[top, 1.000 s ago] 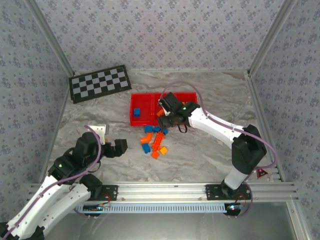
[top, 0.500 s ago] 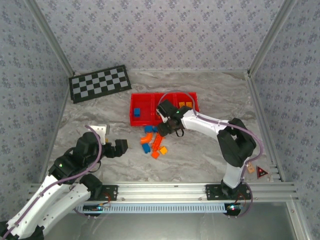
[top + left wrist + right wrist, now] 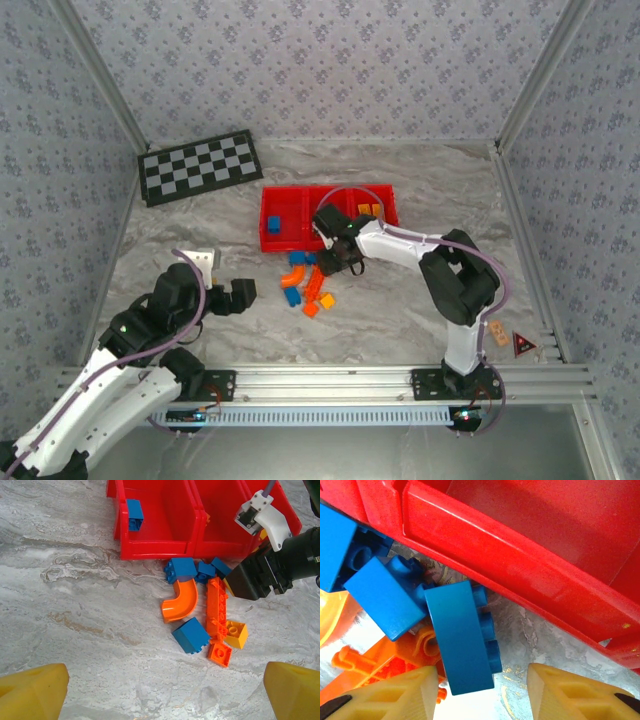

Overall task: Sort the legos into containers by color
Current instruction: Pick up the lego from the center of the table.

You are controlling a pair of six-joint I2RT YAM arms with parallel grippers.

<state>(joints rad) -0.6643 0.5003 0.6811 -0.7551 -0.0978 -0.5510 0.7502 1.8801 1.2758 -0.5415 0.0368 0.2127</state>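
The red tray [image 3: 300,237] has one blue brick [image 3: 134,514] in its left compartment and yellow-orange bricks [image 3: 370,209] in the right one. Loose legos lie just in front of it: blue bricks [image 3: 181,569], a curved orange piece [image 3: 180,602], a long orange piece [image 3: 217,607], a blue cube [image 3: 191,635], a yellow brick [image 3: 236,633]. My right gripper [image 3: 335,262] is low over the pile's far end, open [image 3: 482,695], with a blue brick [image 3: 460,637] lying beside its left finger [image 3: 395,695]. My left gripper [image 3: 162,700] hangs open and empty, near the pile.
A black-and-grey checkerboard [image 3: 198,166] lies at the back left. The tray's front wall [image 3: 520,570] runs right behind the blue brick at my right gripper. Bare marble table [image 3: 400,310] spreads in front of the pile and to its right.
My right gripper has come straight down to the pile at the tray's front wall, its elbow folding closer. The left arm has stayed put.
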